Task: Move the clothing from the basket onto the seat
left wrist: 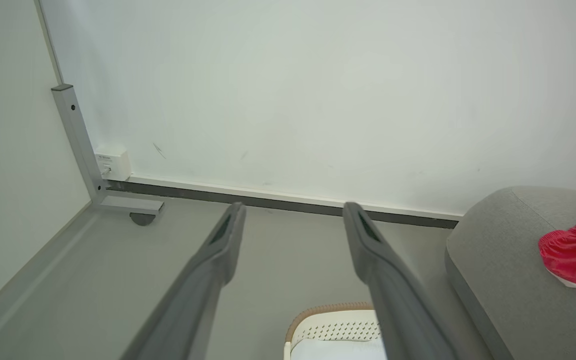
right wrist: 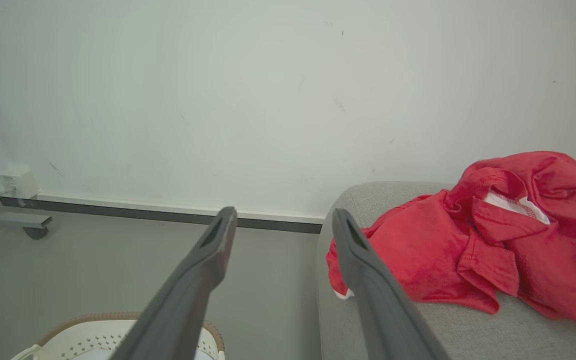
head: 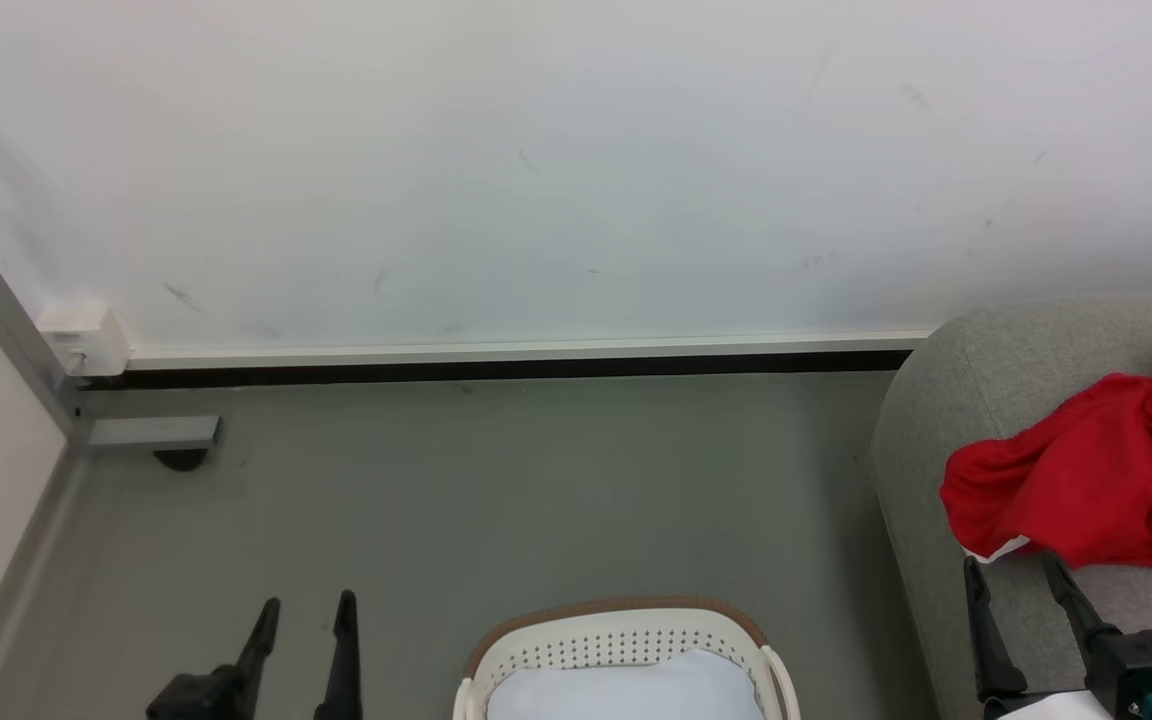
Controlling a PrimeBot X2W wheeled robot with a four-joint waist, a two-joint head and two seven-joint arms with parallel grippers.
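The red clothing (head: 1106,480) lies crumpled on the light grey seat (head: 996,400) at the right, with white trim showing at its near edge. In the right wrist view the clothing (right wrist: 478,245) spreads over the seat (right wrist: 378,195), a white patch inside its collar. The cream basket (head: 616,640) with its brown rim stands on the floor at bottom centre, holding a pale blue-white cloth (head: 626,690). My right gripper (head: 1016,575) is open just before the clothing, nothing between its fingers. Left of the basket, my left gripper (head: 306,610) hangs open over the floor.
A white wall with a dark baseboard (head: 496,368) runs behind. A grey metal frame leg with a caster (head: 151,435) and a white wall box (head: 84,338) sit at the back left. Grey floor (head: 496,480) stretches between basket and wall.
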